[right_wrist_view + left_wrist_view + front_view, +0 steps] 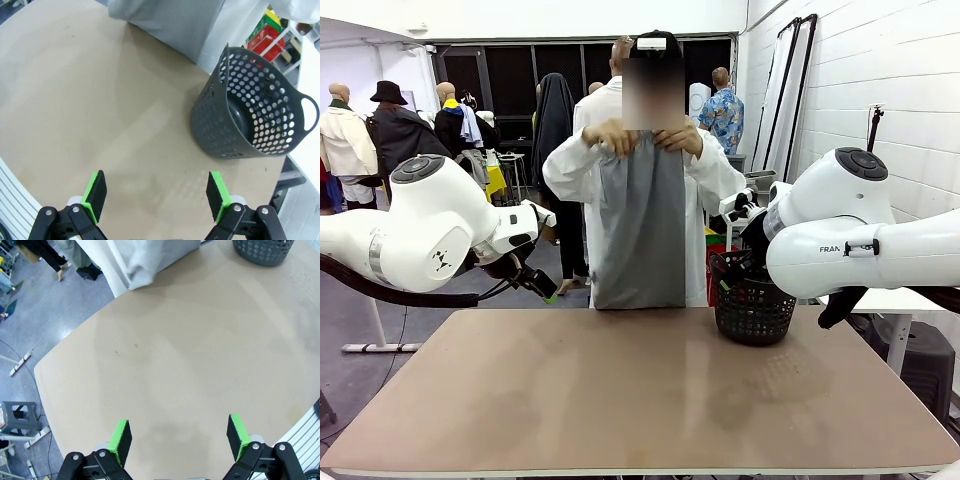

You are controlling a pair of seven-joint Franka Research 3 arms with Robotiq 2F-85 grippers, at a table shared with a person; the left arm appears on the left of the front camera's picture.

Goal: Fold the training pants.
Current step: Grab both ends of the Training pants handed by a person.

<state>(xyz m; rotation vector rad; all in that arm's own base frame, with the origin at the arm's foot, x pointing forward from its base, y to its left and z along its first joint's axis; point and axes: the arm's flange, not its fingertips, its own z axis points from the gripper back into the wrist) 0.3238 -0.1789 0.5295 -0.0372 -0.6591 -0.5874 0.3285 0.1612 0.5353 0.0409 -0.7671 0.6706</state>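
A person at the far side holds the light-grey training pants (640,225) up by the waistband with both hands (620,138). They hang straight down, and the lower end reaches the table's far edge. In the left wrist view the pants (150,260) are at the top, and in the right wrist view the pants (170,20) are at the top too. My left gripper (178,426) hovers open above bare tabletop, well short of the cloth; it also appears as the left gripper (542,288) at the table's left. My right gripper (156,189) is open over the table, with nothing between its fingers.
A dark perforated plastic basket (752,300) stands at the table's far right, close to my right arm, and is seen as the basket (250,115) ahead of the right gripper. The brown table (620,400) is bare in the middle and front.
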